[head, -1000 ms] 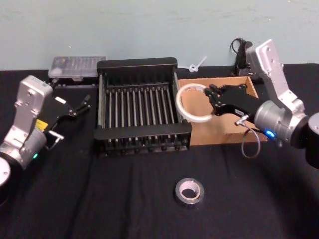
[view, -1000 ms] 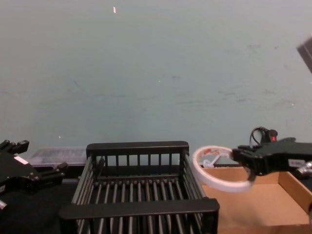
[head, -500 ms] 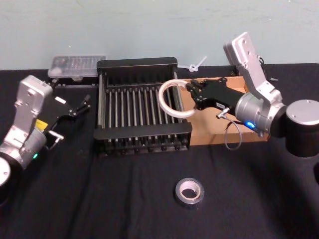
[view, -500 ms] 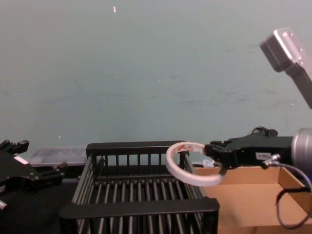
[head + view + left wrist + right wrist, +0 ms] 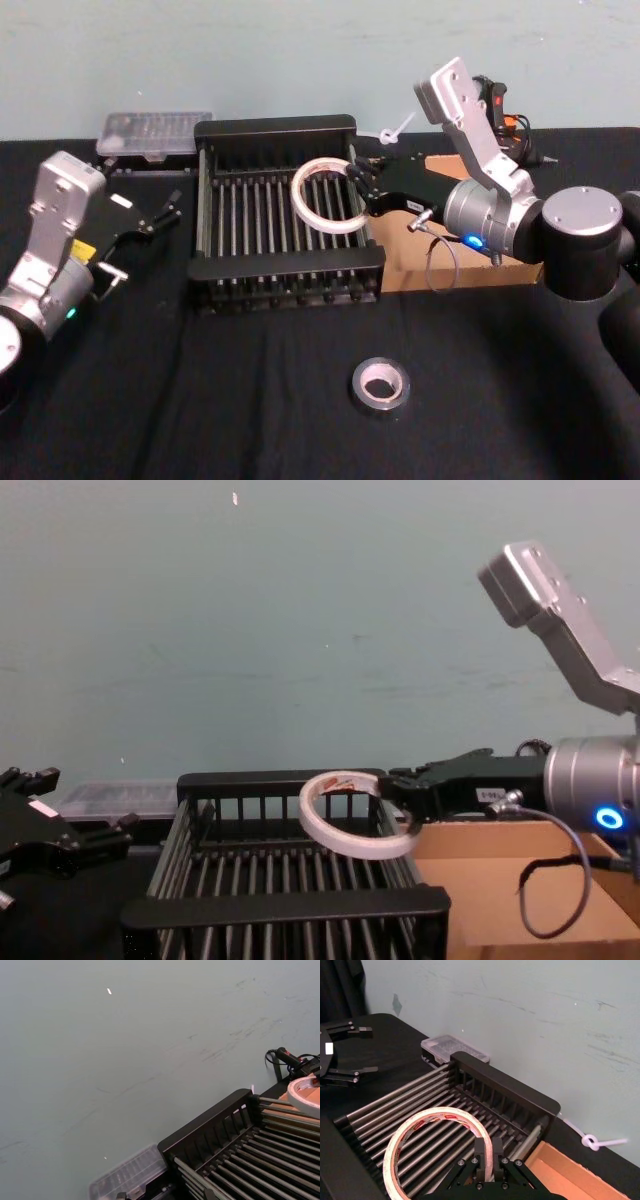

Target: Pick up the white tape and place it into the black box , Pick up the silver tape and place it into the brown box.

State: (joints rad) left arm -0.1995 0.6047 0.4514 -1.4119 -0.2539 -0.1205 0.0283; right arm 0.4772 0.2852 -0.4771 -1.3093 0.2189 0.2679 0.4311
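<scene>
From your head camera, the right gripper (image 5: 357, 186) reaches in over the right side of the black slatted plastic crate (image 5: 285, 215), its fingers clamped on the rim of the thin white tape ring (image 5: 326, 195), which hangs above the crate's slats, not touching them. The shallow brown cardboard tray (image 5: 462, 272) sits touching the crate's right wall, mostly covered by that arm. The small thick silver-grey tape roll (image 5: 380, 385) lies flat on the black cloth-covered table (image 5: 230, 400), well apart in front of both boxes. Your left gripper (image 5: 160, 212) rests left of the crate with its fingers spread open, holding nothing, and a clear plastic lidded case (image 5: 155, 133) lies behind it. From the chest camera, the white ring (image 5: 358, 816) is tilted and held above the crate's floor (image 5: 285, 890), level with the back rim, with the right gripper (image 5: 403, 801) pinching its right edge. On your right wrist camera, the fingers (image 5: 481, 1156) squeeze the ring's near rim (image 5: 440, 1142) over the slats. On the left wrist camera, the crate's back corner (image 5: 220, 1125) and the ring's edge (image 5: 302, 1097) show
</scene>
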